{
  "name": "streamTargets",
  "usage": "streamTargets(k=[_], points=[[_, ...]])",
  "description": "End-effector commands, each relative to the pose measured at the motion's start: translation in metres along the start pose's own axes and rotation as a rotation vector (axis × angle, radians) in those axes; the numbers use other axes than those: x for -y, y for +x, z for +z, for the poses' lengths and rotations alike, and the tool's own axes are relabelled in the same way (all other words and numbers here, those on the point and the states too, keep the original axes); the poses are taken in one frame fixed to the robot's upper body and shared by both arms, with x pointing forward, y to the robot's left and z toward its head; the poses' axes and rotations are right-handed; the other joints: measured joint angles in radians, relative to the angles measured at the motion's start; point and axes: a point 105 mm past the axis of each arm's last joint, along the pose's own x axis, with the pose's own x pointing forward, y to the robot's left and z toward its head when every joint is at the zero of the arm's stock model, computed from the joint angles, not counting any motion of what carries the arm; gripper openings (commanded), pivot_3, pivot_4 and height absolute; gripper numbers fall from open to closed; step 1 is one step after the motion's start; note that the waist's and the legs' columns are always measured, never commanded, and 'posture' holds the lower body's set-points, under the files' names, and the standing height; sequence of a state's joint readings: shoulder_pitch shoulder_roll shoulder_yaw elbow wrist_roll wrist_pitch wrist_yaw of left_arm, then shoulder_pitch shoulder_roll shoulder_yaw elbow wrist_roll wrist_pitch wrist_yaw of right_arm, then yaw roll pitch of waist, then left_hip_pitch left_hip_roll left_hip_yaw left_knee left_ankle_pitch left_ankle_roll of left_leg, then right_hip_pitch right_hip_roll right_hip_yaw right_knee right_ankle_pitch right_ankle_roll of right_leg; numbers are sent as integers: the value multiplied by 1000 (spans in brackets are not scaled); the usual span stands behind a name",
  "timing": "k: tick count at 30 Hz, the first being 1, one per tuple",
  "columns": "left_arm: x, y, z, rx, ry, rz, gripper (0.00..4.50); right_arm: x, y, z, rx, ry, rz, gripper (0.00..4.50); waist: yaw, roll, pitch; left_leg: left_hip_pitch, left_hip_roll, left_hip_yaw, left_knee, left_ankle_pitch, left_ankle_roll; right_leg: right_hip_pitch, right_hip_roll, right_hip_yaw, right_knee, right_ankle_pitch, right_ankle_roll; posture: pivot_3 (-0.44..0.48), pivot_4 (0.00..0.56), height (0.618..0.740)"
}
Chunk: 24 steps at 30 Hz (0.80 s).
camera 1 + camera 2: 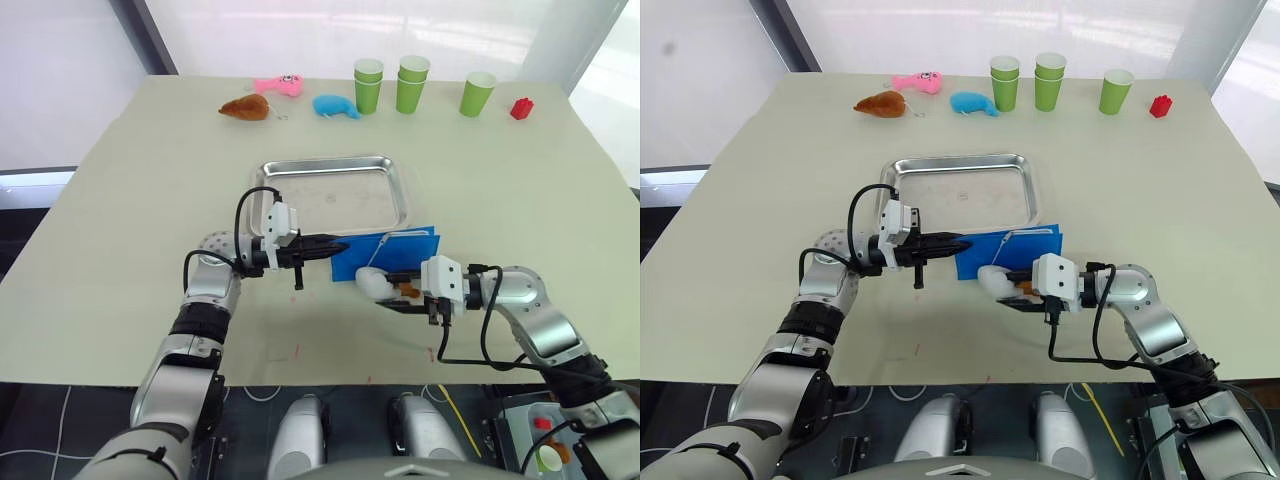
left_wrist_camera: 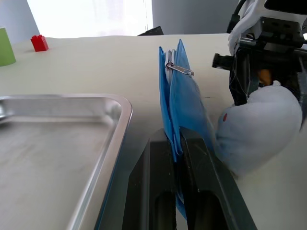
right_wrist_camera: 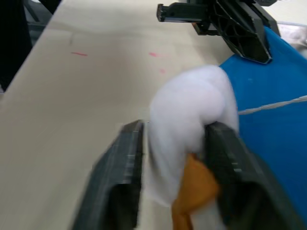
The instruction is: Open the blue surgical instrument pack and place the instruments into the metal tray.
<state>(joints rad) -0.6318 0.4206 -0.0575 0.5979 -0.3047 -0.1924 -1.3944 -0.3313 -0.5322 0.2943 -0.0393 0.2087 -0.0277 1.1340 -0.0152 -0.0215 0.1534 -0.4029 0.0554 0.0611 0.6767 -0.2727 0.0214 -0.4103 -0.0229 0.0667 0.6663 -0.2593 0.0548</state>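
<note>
The blue surgical instrument pack [image 1: 398,250] is held closed and upright just in front of the metal tray [image 1: 330,163]. My left gripper [image 1: 340,247] is shut on the pack's left edge; in the left wrist view its fingers [image 2: 158,163] pinch the blue fabric [image 2: 184,100] below a silver zipper pull [image 2: 178,68]. At the pack's near edge, my right gripper [image 1: 388,292] is opening around a white plush toy [image 3: 192,105] with an orange part. The tray [image 2: 57,143] holds nothing. The instruments are hidden.
Along the table's far edge stand two stacks of green cups [image 1: 412,82], a single green cup, a red block [image 1: 521,108], a blue plush [image 1: 335,106], a pink plush [image 1: 279,85] and a brown plush [image 1: 245,107]. The table's near edge runs well clear of both grippers.
</note>
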Motion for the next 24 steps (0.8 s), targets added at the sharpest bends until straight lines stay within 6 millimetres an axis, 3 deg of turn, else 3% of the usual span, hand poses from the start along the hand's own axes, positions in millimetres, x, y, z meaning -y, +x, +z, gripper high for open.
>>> streamTargets(k=[1,2,3,9,13,15,19,24], points=[[-1,-2,3,-20,33,-10,0,2,-11,12,50,-2,-6,3773,0,0,0,0,0,0,0,0,0,0,0,0,0,0,0,0,150,740],[-1,-2,4,-19,34,-10,0,2,-13,15,58,6,-5,4387,1,0,0,0,0,0,0,0,0,0,0,0,0,0,0,0,150,740],[-1,-2,4,-18,35,-11,0,2,-17,18,71,17,-4,4455,1,0,0,0,0,0,0,0,0,0,0,0,0,0,0,0,150,740],[0,-3,4,-16,39,-15,0,2,-46,42,149,122,14,4455,1,0,0,0,0,0,0,0,0,0,0,0,0,0,0,0,150,740],[0,-2,4,-14,42,-17,0,22,-64,55,209,172,-75,4455,0,0,0,0,0,0,0,0,0,0,0,0,0,0,0,0,150,740],[1,-2,4,-13,44,-21,0,37,-75,51,184,168,-141,4455,0,0,0,0,0,0,0,0,0,0,0,0,0,0,0,0,150,740],[1,0,4,-12,47,-28,0,65,-94,27,44,143,-239,4455,1,0,0,0,0,0,1,0,0,0,0,1,0,0,0,0,150,740],[2,1,4,-18,60,-40,0,83,-94,7,13,162,-226,4455,-1,0,0,0,0,0,1,0,0,0,1,1,0,0,0,0,150,740]])
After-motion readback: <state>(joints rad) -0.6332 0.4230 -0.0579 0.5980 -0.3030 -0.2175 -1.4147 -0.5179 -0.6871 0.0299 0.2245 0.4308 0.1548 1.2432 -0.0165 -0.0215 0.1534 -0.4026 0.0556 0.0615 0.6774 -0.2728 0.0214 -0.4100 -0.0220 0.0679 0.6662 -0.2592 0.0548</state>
